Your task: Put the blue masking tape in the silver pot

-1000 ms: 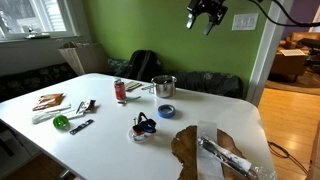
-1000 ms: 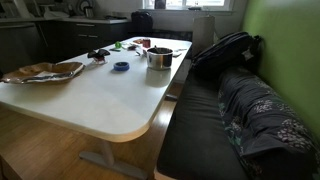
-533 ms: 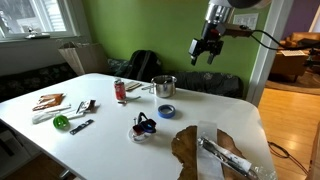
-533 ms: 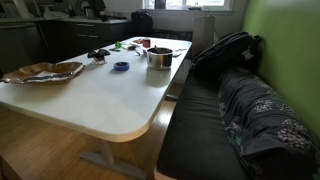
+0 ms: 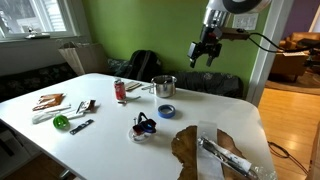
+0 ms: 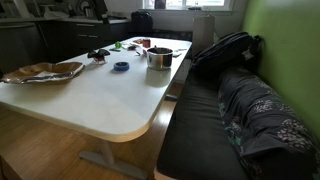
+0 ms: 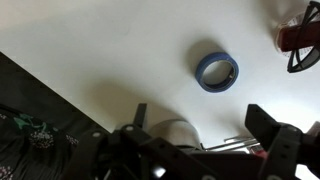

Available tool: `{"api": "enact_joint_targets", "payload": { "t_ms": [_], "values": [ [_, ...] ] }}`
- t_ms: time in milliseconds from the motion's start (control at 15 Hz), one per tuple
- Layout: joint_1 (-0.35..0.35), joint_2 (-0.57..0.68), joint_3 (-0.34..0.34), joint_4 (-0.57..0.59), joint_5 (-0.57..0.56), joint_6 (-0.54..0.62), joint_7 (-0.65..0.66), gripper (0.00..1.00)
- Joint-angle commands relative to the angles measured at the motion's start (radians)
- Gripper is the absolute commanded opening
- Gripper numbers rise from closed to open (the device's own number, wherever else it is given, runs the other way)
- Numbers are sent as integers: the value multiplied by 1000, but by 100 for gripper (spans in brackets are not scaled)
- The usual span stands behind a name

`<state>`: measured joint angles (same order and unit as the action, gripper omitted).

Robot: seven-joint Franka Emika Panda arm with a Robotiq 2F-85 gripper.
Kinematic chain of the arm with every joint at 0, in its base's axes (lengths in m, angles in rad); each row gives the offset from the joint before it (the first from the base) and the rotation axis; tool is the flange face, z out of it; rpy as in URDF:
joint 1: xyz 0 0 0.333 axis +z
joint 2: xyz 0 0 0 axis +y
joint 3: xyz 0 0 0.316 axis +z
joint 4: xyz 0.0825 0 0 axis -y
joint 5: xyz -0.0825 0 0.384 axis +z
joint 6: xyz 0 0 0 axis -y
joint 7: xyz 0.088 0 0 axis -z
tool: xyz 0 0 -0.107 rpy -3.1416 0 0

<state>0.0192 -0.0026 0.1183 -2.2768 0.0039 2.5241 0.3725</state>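
The blue masking tape (image 5: 166, 110) lies flat on the white table, just in front of the silver pot (image 5: 163, 86). It also shows in the other exterior view (image 6: 121, 66) beside the pot (image 6: 159, 57), and in the wrist view (image 7: 217, 72). The pot's rim and handle (image 7: 172, 131) show at the bottom of the wrist view, partly hidden by the gripper. My gripper (image 5: 204, 52) hangs high in the air, above and to the right of the pot. Its fingers (image 7: 265, 122) stand wide apart and hold nothing.
A red-and-white can (image 5: 120, 91) stands beside the pot. A dark blue-black lumpy object (image 5: 143, 126) lies in front of the tape. Small tools (image 5: 82, 108) and a green object (image 5: 62, 122) lie further along the table. A brown wooden slab with a wrapped item (image 5: 215, 150) lies at the table's end. A bench with a backpack (image 6: 225, 52) runs alongside.
The gripper has come down from the top of the picture and shifted a little; between half a second ago and now it has barely moved. Nothing on the table has moved.
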Motion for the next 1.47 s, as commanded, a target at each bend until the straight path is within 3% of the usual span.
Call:
{"api": "enact_joint_targets", "payload": {
  "t_ms": [0, 333, 800, 867, 1267, 1400],
  "values": [
    [14, 75, -24, 23, -116, 9, 110, 100],
    [61, 304, -96, 76, -356, 9, 322, 100],
    [183, 522, -177, 204, -317, 98, 312, 100],
    [181, 477, -175, 160, -298, 85, 284, 100],
    [198, 490, -191, 175, -297, 86, 286, 100],
    [197, 544, -194, 195, -256, 256, 354, 100]
  ]
}}
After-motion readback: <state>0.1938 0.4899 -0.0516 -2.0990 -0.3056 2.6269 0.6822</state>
